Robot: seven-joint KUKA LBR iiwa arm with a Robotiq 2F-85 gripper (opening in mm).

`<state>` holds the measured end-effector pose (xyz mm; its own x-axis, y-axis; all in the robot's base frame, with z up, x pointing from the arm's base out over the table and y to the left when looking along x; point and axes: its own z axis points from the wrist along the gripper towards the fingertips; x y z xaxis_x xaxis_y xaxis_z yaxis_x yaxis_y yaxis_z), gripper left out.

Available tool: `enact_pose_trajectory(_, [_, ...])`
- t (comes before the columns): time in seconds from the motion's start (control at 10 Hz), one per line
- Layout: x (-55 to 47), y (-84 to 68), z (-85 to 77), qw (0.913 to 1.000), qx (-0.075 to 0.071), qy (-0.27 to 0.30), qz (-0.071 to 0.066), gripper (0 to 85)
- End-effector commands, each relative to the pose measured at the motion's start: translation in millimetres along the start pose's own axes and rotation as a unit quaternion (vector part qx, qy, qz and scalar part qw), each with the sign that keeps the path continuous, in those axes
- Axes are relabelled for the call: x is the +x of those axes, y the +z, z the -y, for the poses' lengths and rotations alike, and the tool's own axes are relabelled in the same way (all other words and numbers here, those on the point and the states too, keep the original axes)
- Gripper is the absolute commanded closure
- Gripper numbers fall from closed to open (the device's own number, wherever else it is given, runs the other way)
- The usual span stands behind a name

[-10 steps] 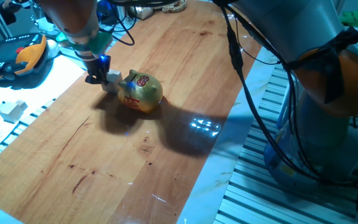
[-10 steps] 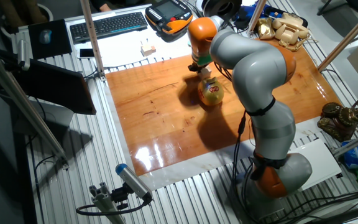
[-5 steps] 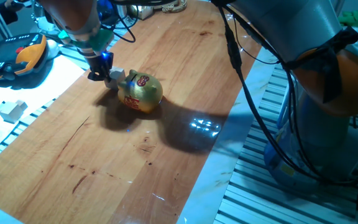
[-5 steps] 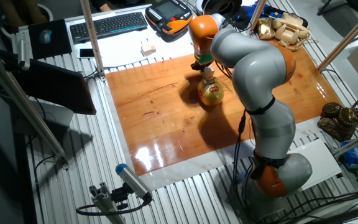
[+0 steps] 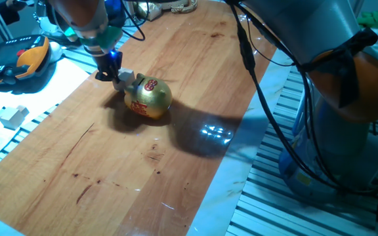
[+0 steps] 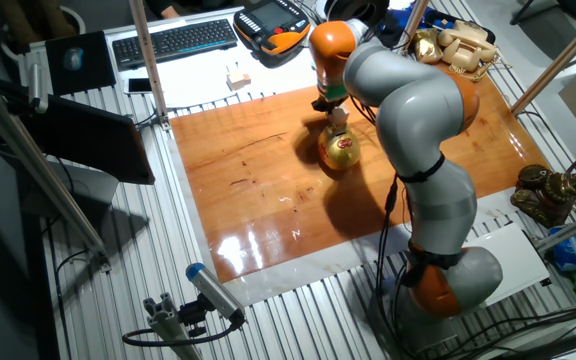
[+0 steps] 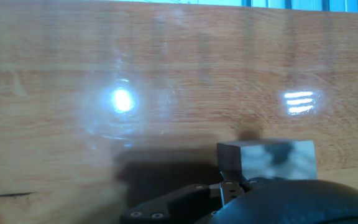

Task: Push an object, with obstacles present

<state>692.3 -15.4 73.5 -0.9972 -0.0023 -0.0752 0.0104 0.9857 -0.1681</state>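
Note:
The small pale beige cube [image 5: 125,78] sits on the wooden table, touching the upper-left side of the golden piggy bank [image 5: 151,98]. My gripper [image 5: 109,71] is shut, with its dark fingertips pressed against the cube's left side, low over the table. In the other fixed view the cube [image 6: 339,117] lies between the gripper [image 6: 329,101] and the pig [image 6: 340,150]. In the hand view the cube [image 7: 269,160] appears blurred just beyond the fingertips [image 7: 229,186], and the pig is out of view.
A whiter block [image 5: 10,116] lies off the wood at the left. An orange teach pendant [image 5: 25,59] lies at the far left edge. A keyboard [image 6: 173,40] and an old gold telephone [image 6: 455,44] stand beyond the table. My arm [image 6: 408,120] reaches over the right side.
My gripper has moved a little right and away, sliding the cube along the pig's upper-left side. The pig has hardly moved.

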Motion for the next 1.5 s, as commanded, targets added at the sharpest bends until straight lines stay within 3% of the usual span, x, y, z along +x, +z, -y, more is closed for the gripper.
enact_pose_trajectory(0.0, [0.0, 0.2, 0.5, 0.9999, -0.006, 0.008, -0.008, 85.0])
enact_pose_trajectory(0.2, [0.0, 0.2, 0.5, 0.9989, -0.014, 0.038, -0.026, 85.0])
enact_pose_trajectory(0.3, [0.0, 0.2, 0.5, 0.9985, -0.01, 0.047, -0.024, 85.0])
enact_pose_trajectory(0.4, [0.0, 0.2, 0.5, 0.999, -0.007, 0.041, -0.019, 85.0])
enact_pose_trajectory(0.6, [0.0, 0.2, 0.5, 0.9999, 0.008, 0.002, 0.01, 85.0])
enact_pose_trajectory(1.0, [0.0, 2.6, -0.6, 0.9997, -0.007, -0.021, 0.012, 85.0])
enact_pose_trajectory(1.4, [3.3, 13.4, -0.7, 0.9996, 0.001, -0.018, 0.022, 85.0])
